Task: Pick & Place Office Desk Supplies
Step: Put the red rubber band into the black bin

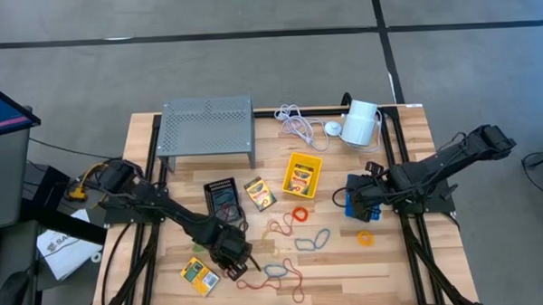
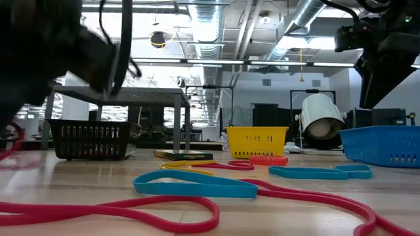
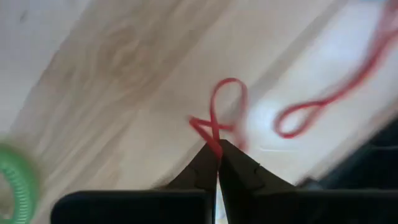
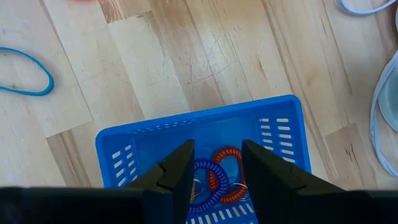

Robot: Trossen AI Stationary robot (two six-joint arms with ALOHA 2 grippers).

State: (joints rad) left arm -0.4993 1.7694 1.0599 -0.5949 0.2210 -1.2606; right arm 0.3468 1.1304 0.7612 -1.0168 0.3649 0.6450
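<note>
My left gripper is near the table's front, shut on a thin red rubber band. My right gripper is open and empty above the blue bin, which holds red and blue coil bands. The yellow bin and the black bin stand mid-table. Crayon boxes lie flat next to the black bin and at the front left. Red, blue and orange loops lie flat on the wood. My left gripper pinches the red band at one end between its two fingertips. The band is twisted into a small loop beyond the tips. In the low view it shows as a red blur beside the gripper, seemingly off the table.
A grey perforated metal stand is at the back, with a white cable and white cylinder to its right. Another long red band and a blue loop lie near my left gripper. A green coil lies close by.
</note>
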